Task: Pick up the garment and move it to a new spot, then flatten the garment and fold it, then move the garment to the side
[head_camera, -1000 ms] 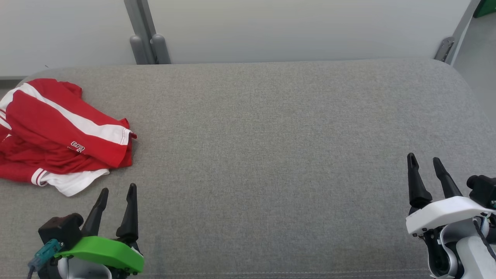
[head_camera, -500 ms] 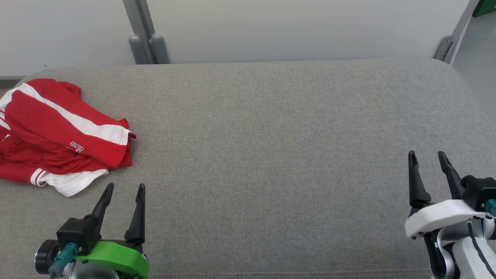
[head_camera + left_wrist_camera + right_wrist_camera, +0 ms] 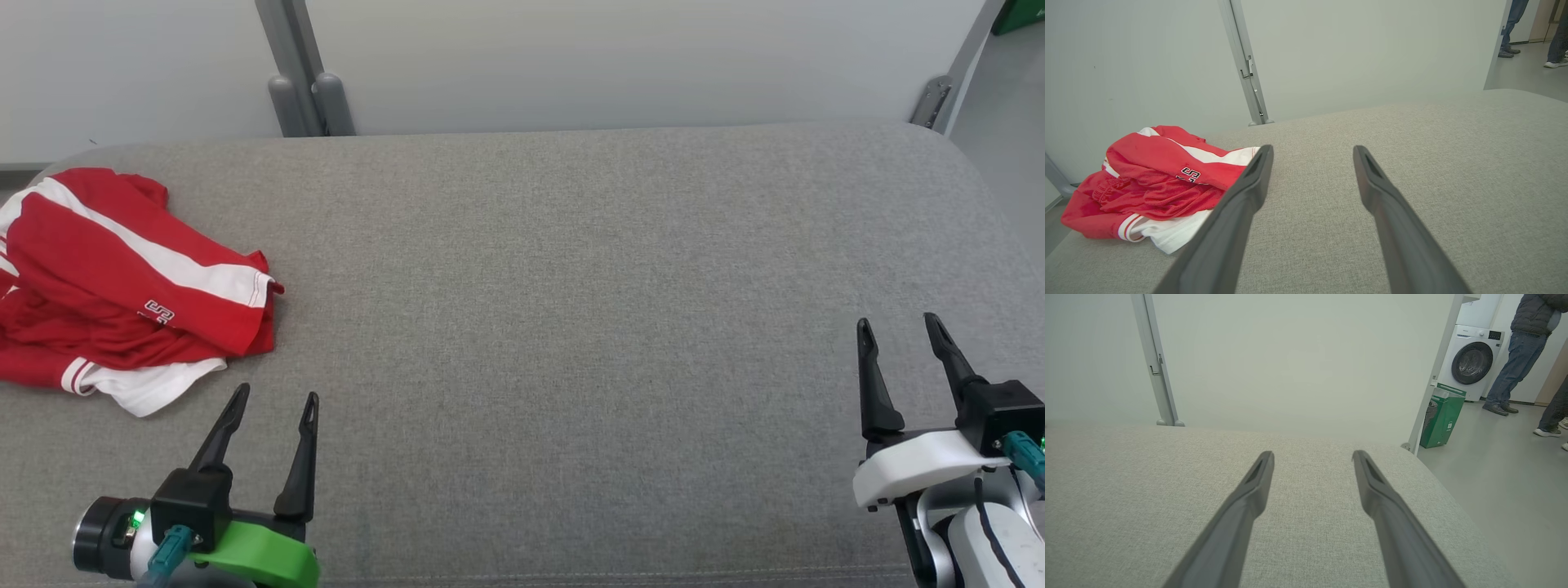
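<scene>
Two pincers are ready, and neither of them holds anything. The left pincer [image 3: 277,393] hangs over the near left part of the worktop [image 3: 571,269], with its two dark fingers spread wide and only air between them. The right pincer [image 3: 896,321] hangs over the near right part of the worktop, spread in the same wide way and also with nothing in it.

The garment [image 3: 122,269], red with white bands, lies in a crumpled heap at the far left corner of the worktop. It is near the left pincer but apart from it.

We judge that the first step is in hand. The pick-up is not yet begun, and nothing is flattened or folded.

For the next move, we think the left pincer must go toward the far left corner of the worktop. It should come down on a raised fold of the heap and close on the cloth, not on the grey cover under it. The cloth looks soft and layered, so we expect one grip may take only one layer while the rest hangs down. The middle of the worktop seems to us a good new spot.
</scene>
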Motion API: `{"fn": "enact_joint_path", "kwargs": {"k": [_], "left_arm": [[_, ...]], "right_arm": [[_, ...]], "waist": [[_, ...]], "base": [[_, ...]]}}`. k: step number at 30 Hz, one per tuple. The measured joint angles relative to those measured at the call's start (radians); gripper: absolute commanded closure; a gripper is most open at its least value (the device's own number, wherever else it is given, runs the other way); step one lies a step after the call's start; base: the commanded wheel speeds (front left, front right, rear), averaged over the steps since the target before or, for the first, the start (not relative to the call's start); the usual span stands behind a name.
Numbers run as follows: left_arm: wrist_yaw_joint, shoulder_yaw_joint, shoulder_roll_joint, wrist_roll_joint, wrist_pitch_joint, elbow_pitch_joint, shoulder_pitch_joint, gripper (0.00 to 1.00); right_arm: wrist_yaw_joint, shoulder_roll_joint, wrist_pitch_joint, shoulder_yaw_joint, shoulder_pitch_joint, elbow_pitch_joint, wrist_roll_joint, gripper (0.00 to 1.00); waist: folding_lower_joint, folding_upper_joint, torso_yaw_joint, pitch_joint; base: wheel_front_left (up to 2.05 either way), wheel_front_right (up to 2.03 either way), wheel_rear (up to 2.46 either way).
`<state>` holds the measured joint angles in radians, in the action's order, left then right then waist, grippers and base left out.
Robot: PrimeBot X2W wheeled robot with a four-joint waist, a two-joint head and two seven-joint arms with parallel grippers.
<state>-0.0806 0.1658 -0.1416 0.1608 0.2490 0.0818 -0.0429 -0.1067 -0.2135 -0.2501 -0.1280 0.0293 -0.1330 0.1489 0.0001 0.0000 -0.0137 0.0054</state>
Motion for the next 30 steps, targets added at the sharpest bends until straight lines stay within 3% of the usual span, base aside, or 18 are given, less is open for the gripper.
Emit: {"fn": "enact_joint_path", "kwargs": {"k": [30], "left_arm": [[-0.026, -0.062, 0.045, 0.066, 0.003, 0.044, -0.015, 0.00]], "right_arm": [[0.018, 0.018, 0.000, 0.038, 0.016, -0.003, 0.001, 0.00]], "waist": [[0.0000, 0.0000, 0.005, -0.004]], "base": [[0.00, 0.00, 0.00]]}}
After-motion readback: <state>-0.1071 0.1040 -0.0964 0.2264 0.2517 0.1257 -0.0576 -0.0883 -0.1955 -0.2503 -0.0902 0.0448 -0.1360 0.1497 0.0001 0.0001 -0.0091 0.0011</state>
